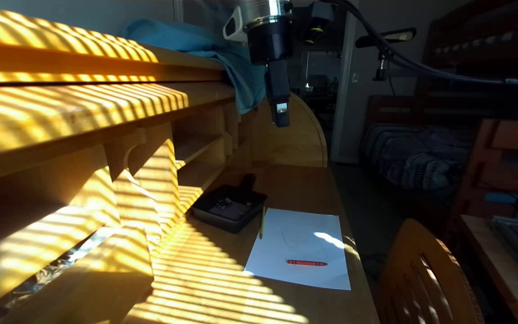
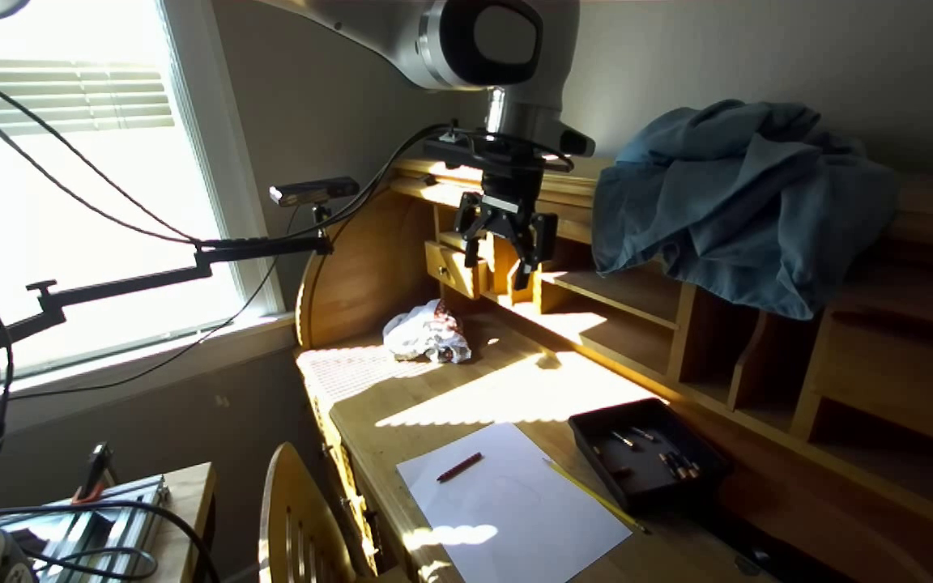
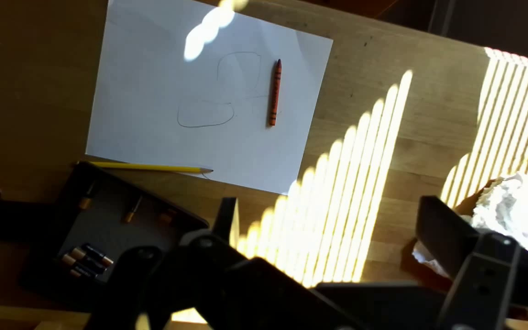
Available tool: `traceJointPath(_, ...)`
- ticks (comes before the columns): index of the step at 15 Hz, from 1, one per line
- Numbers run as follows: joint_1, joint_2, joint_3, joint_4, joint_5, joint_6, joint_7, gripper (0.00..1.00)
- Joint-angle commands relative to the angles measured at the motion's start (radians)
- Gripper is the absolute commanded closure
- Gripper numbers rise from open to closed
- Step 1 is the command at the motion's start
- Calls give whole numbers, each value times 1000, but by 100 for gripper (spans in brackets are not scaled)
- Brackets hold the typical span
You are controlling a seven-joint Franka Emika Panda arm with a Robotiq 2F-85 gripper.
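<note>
My gripper [image 2: 497, 267] hangs high above the wooden desk, pointing down in both exterior views. Its fingers stand wide apart with nothing between them; the wrist view shows sunlit desktop in the gap. White paper [image 3: 145, 91] with faint pencil lines lies on the desk, an orange-red crayon [image 3: 275, 94] resting on it. Along the paper's edge lies a yellow pencil [image 3: 154, 167]. Beside that is a black tray with a handle [image 1: 216, 219], holding several batteries [image 3: 80, 261]. A crumpled white bundle [image 2: 426, 332] sits further along the desk, partly hidden behind a finger in the wrist view.
Wooden cubbyholes [image 2: 620, 340] line the desk's back, with a small drawer [image 2: 452, 269] pulled out. Blue cloth [image 2: 742, 194] drapes over the top ledge. A wooden chair [image 1: 425, 279] stands at the front edge. A camera on a black bracket [image 2: 126, 283] and cables are near the arm.
</note>
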Motion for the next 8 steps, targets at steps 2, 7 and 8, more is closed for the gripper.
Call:
traceJointPath(2, 22, 49, 7, 53, -26, -70, 11, 0)
traceJointPath(7, 46, 49, 10, 35, -27, -44, 39, 0)
traceJointPath(8, 36, 47, 10, 22, -10, -37, 13, 0)
